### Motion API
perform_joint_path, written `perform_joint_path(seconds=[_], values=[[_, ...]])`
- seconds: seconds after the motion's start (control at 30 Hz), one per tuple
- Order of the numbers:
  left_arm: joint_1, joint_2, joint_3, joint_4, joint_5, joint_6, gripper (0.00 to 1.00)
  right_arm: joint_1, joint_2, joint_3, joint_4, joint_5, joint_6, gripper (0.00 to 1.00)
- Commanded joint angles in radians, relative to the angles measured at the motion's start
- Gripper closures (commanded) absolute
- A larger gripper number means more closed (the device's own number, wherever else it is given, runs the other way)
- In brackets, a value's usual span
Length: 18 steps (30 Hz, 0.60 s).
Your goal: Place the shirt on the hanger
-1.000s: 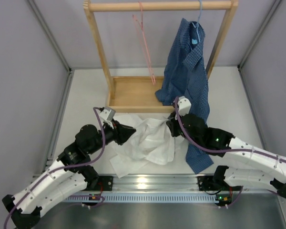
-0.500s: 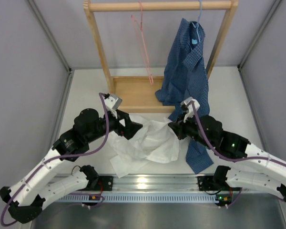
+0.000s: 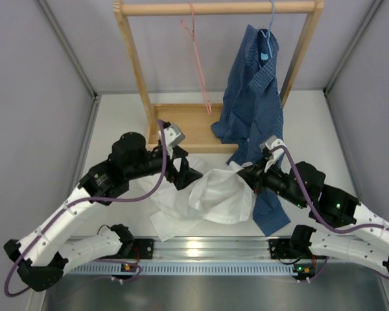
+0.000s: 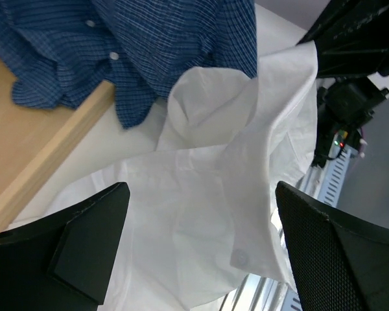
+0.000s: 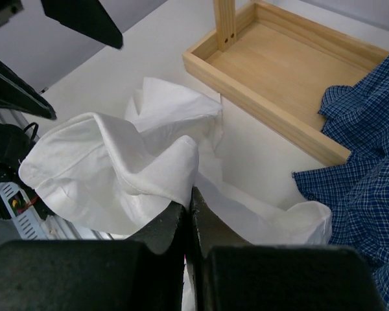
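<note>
The white shirt lies crumpled on the table in front of the rack, one fold raised at its right side. My right gripper is shut on that raised fold, and the right wrist view shows the shirt pinched at the tips of the right gripper. My left gripper hovers over the shirt's left part, open. In the left wrist view the shirt lies below the left gripper, with nothing between the fingers. The pink hanger hangs from the wooden rail at the back.
A dark blue checked shirt hangs on a light blue hanger at the rail's right end, and its tail reaches the table beside my right arm. The wooden rack's base tray stands just behind the white shirt. Grey walls close both sides.
My left gripper has opened, let go of the shirt and moved up and to the right. My right gripper, still shut, has carried its fold of shirt to the right.
</note>
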Motion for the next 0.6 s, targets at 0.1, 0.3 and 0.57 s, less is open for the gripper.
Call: perform_joint_path(seconds=[0.1,0.3,0.57], values=[[-0.001,0.097,0.024,-0.039,0.318,0.044,0.02,-0.011,-0.038,0.021,-0.016,-0.013,-0.028,1.00],[-0.003,0.117,-0.039,-0.014,0.204,-0.036,0.11,-0.011,-0.023,0.029,-0.025,0.032,-0.011,1.00],[-0.167,0.128,-0.094,0.037,-0.225,-0.128,0.46,-0.011,0.107,0.081,-0.046,0.150,0.055,1.00]])
